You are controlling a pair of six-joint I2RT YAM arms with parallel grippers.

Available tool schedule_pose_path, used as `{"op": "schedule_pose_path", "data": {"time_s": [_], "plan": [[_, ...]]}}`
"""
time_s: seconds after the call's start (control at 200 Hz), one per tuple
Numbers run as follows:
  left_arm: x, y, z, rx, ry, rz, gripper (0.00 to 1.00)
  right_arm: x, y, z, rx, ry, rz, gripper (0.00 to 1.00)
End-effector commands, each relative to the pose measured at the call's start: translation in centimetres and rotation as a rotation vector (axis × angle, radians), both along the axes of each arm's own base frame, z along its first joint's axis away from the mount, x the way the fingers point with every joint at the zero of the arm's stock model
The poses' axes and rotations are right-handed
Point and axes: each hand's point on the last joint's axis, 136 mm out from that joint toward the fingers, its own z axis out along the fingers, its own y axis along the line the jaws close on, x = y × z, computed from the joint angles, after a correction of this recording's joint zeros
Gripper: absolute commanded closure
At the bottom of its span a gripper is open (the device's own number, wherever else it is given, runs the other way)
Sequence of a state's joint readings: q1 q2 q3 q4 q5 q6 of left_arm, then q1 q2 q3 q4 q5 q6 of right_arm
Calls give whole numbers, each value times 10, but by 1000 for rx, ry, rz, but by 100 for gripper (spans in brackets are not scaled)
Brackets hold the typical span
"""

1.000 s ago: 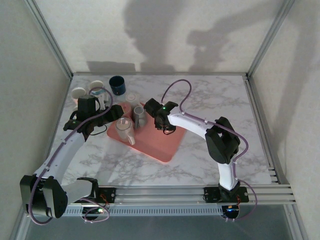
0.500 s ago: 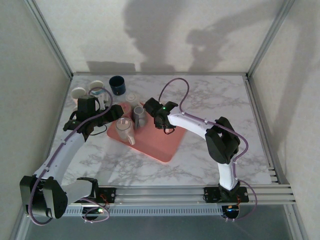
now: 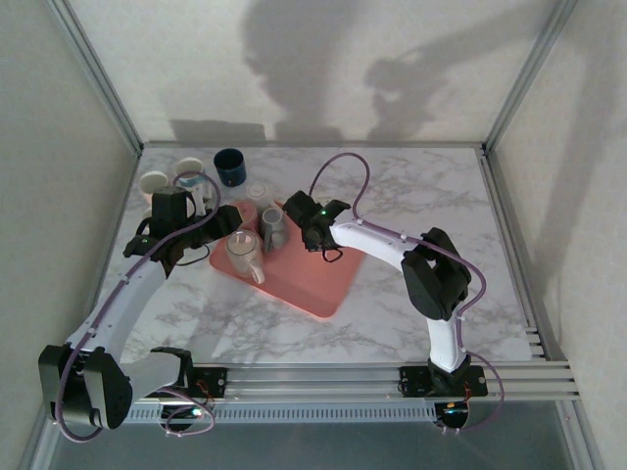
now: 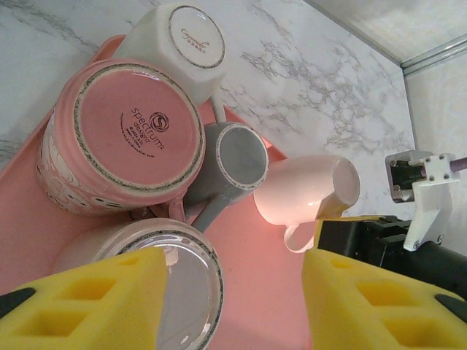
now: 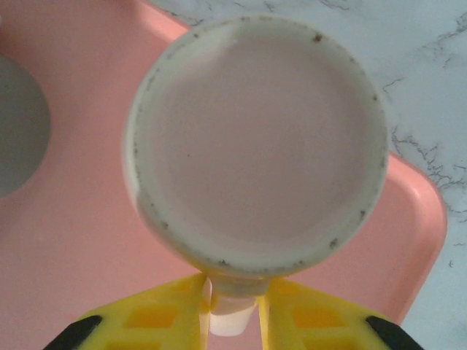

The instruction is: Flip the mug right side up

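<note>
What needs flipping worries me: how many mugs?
5: white mug, pink mug, grey mug, clear mug, pale mug at the tray.

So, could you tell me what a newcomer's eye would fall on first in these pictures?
The cluster of mugs on the pink tray, left of centre in the top view, several of them bottom up. Next, the right gripper pinching the handle of a pale mug, while the left gripper hangs open over a clear mug.

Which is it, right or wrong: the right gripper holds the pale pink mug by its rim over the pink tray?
Wrong about the rim. The right gripper holds the pale pink mug by its handle over the pink tray; the right wrist view shows it.
</note>
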State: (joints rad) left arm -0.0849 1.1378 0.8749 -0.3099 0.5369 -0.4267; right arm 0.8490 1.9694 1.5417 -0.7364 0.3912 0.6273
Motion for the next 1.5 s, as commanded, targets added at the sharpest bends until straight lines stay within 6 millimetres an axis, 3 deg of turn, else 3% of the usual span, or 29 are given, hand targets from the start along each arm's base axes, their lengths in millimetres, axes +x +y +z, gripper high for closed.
{"op": "schedule_pose_path", "data": {"time_s": [0.0,0.265,0.546,0.626,1.272,1.492], "plan": [[-2,0,7,-21,-23,-2,48,0,-5,-15,-25,24,5,75],[2,-1,8,-32,-22,-1,48,0,-6,-22,-39,45,-15,75],[2,-1,14,-43,-27,5,49,0,-9,-12,-35,22,1,100],[1,-2,14,-52,-24,8,49,-1,-9,-7,-21,14,7,100],[-2,-18,44,-232,-98,-19,49,-17,-2,67,237,-110,62,100],[-6,-27,72,-311,-182,-63,48,-25,3,100,392,-163,100,100]]}}
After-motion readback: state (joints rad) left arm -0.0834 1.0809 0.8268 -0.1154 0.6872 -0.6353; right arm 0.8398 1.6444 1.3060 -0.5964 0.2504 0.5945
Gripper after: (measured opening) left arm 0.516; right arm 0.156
